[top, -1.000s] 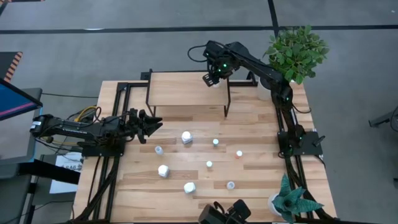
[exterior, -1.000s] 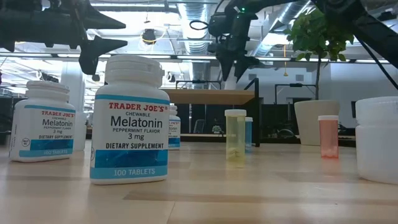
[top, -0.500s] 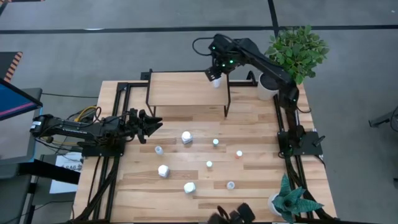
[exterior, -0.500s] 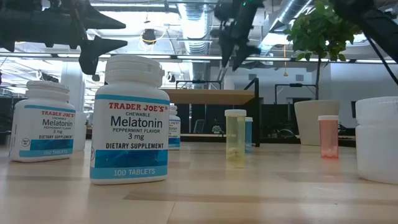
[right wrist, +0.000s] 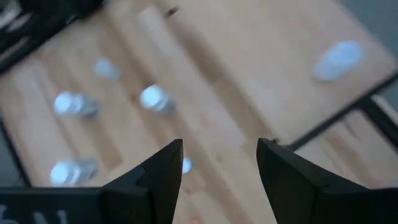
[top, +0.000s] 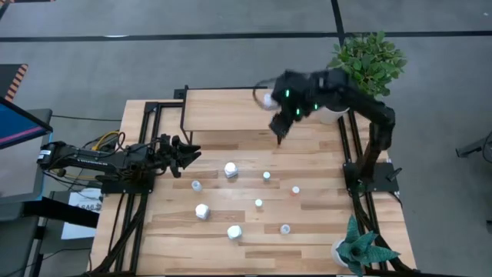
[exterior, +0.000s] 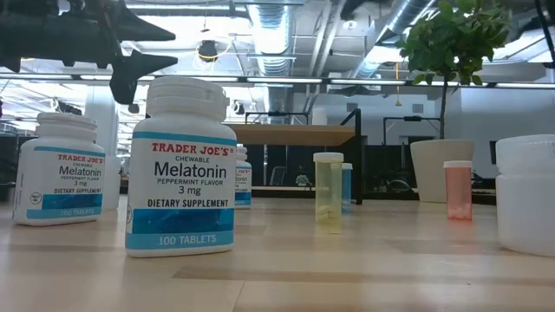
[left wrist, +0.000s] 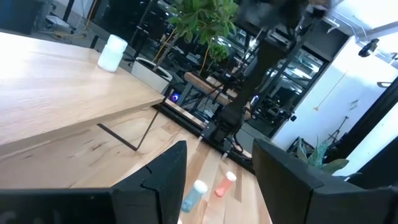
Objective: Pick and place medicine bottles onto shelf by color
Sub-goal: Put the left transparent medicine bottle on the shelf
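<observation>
The shelf (top: 227,110) stands at the table's far side, and one white bottle (top: 267,98) stands on its top near the far right corner; it also shows in the right wrist view (right wrist: 339,58) and the left wrist view (left wrist: 113,51). Several medicine bottles stand on the table, among them chunky white ones (top: 231,169) (top: 201,211) and a small orange one (top: 295,189). My right gripper (top: 281,117) hangs open and empty above the shelf's right end (right wrist: 217,165). My left gripper (top: 189,154) waits open and empty at the table's left (left wrist: 217,180).
A potted plant (top: 367,61) stands at the far right corner and another (top: 361,250) at the near right corner. In the low view, labelled white bottles (exterior: 180,169) and a clear yellowish bottle (exterior: 329,192) stand in front of the shelf (exterior: 295,134).
My right gripper has drawn away from the white bottle on the shelf, risen, and swung toward the table's right and near side. The bottle stays standing on the shelf top. The right gripper has left the low view.
</observation>
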